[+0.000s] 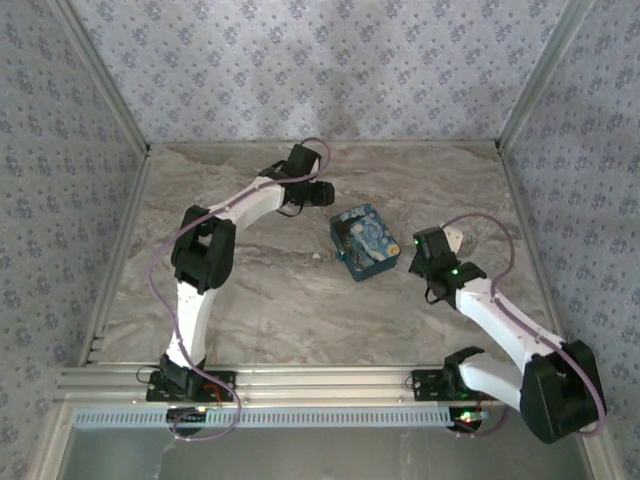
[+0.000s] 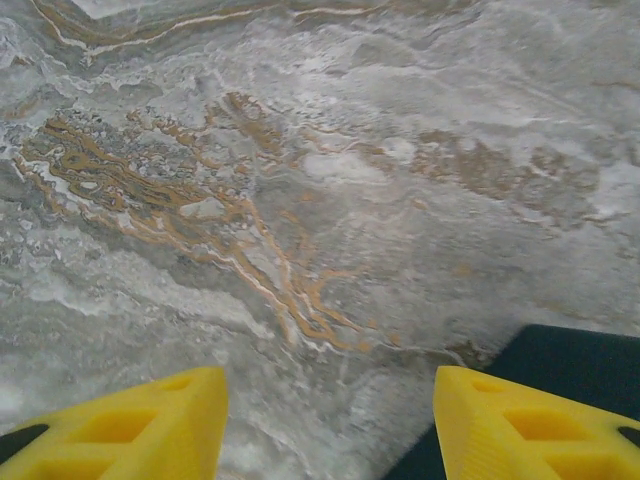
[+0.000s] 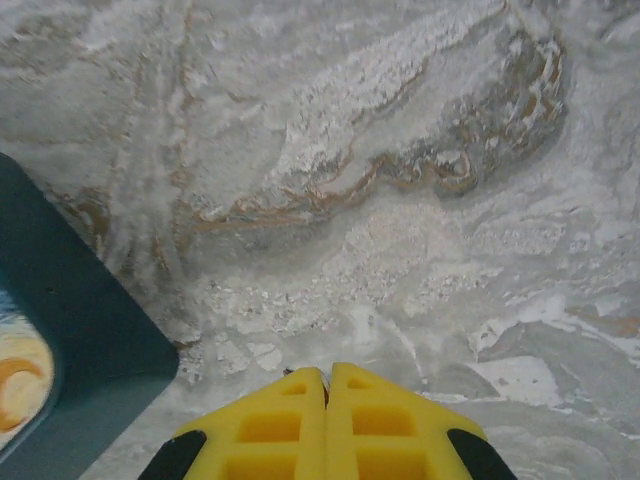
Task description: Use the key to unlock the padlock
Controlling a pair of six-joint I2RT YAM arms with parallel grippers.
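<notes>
A teal tin box (image 1: 366, 242) with a painted lid lies mid-table, with the padlock on its left side. My left gripper (image 1: 322, 194) hovers just beyond the box's far-left corner. It is open (image 2: 330, 385), with its right finger (image 2: 520, 425) over the box's dark edge (image 2: 570, 355) and its left finger (image 2: 140, 425) over bare marble. My right gripper (image 1: 452, 238) sits to the right of the box, its yellow fingers pressed shut (image 3: 327, 372) above the table. A tiny dark sliver shows at their tips; I cannot tell what it is. The box's side (image 3: 60, 300) lies to its left.
The marble table (image 1: 250, 300) is fenced by patterned walls at the back and on both sides, with an aluminium rail (image 1: 300, 380) along the near edge. Open tabletop lies left of and in front of the box.
</notes>
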